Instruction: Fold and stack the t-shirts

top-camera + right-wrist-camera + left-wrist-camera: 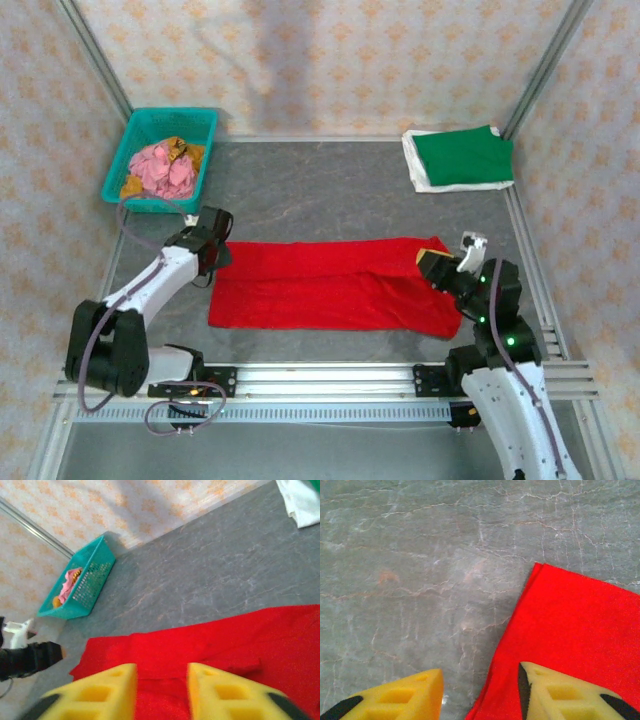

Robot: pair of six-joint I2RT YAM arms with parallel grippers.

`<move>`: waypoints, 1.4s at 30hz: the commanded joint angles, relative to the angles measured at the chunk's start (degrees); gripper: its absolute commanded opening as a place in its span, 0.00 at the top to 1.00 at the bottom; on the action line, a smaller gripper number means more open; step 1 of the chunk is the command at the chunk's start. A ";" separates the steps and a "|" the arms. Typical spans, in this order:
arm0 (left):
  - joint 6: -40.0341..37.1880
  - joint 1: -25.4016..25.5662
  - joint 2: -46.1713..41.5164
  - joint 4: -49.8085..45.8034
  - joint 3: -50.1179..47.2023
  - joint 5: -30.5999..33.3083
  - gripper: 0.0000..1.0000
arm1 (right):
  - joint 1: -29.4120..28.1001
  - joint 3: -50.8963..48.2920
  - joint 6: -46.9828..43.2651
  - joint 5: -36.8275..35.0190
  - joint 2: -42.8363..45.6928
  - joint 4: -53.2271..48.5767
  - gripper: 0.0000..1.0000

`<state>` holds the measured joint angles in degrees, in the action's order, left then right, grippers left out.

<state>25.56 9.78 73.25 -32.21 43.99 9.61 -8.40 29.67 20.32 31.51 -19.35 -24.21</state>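
Nearest, in the overhead view, the red t-shirt (330, 285) is seen spread flat as a long band across the grey counter (330, 195), just beyond the arms' bases. The left claw (212, 245) is placed at its left end and the right claw (445, 262) at its right end. From above, the gap of each claw cannot be judged; that is settled by the wrist cameras.

In the left wrist view the left claw (480, 680) is shown with its yellow fingers (555, 690) apart. One is held over bare counter (420, 580) and the other over the red t-shirt (580, 630), whose corner and straight edge are seen between them. Nothing is clamped.

In the right wrist view the right claw (161, 675) is likewise shown parted above the red t-shirt (225, 640), where rumpled folds are seen that are less plain from above.

Farther back, at the right rear corner, the green t-shirt (462, 155) is laid folded on the white t-shirt (418, 172). At the left rear a teal basket (118, 170) is found, filled with pink and orange cloths (165, 165). The holes in the wall of the basket (95, 580) are revealed by the right wrist view.
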 commanded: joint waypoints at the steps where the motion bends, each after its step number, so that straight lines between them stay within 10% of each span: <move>1: 1.80 0.59 -4.31 -1.13 -0.73 3.01 0.52 | 0.14 -0.07 3.07 -0.27 3.67 -5.10 0.59; 10: -4.00 6.03 3.16 -0.34 9.65 -0.03 0.50 | -0.06 5.34 2.44 -0.10 -17.86 5.94 0.63; 20: -4.07 18.49 14.02 1.43 14.99 -1.01 0.50 | -7.83 28.99 -9.35 -15.98 -58.90 -19.88 0.55; 31: -2.89 19.23 17.25 2.10 14.47 -1.81 0.51 | -7.84 27.90 -9.68 -17.28 -71.72 -18.72 0.53; 42: -2.29 19.25 17.77 2.06 13.23 0.01 0.51 | -7.85 25.99 -10.98 -14.52 -73.44 -16.15 0.74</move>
<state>22.48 28.88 90.59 -30.15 57.39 6.72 -16.10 56.71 10.24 16.93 -92.27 -40.47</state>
